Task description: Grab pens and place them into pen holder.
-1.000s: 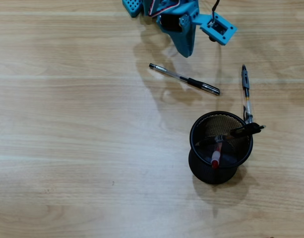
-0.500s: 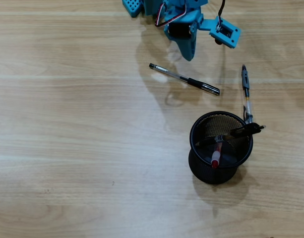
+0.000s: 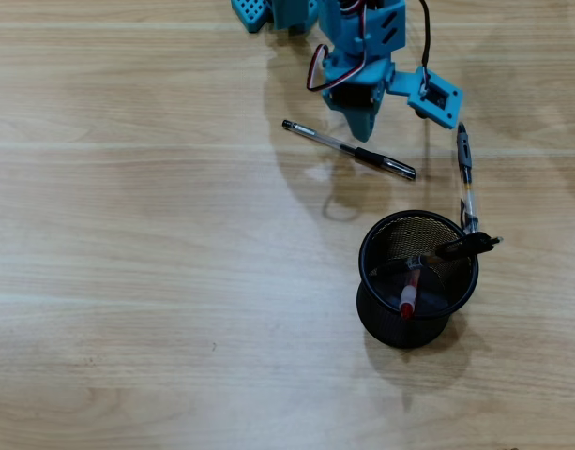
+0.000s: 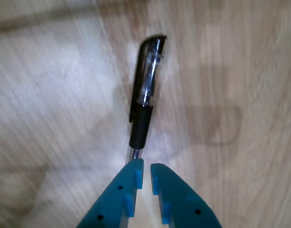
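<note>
A black pen (image 3: pixel 348 149) with a clear barrel lies slanted on the wooden table; the wrist view shows its capped end (image 4: pixel 146 90) just ahead of the jaws. My teal gripper (image 3: pixel 365 129) hovers right above this pen's middle, shut, with only a thin slit between its tips (image 4: pixel 147 164) and nothing in it. A grey-blue pen (image 3: pixel 465 173) lies to the right, its lower end by the pen holder (image 3: pixel 362 261), a black mesh cup. Inside the cup stand a red pen (image 3: pixel 409 298) and a black pen (image 3: pixel 465 246) that leans over the rim.
The arm's teal base (image 3: pixel 268 11) sits at the top edge of the overhead view. The wrist camera housing (image 3: pixel 435 96) sticks out to the right of the gripper, above the grey-blue pen. Bare wood stretches to the left and along the bottom.
The gripper has come down the overhead view from the top edge to just above the black pen on the table. The pens and holder have not moved.
</note>
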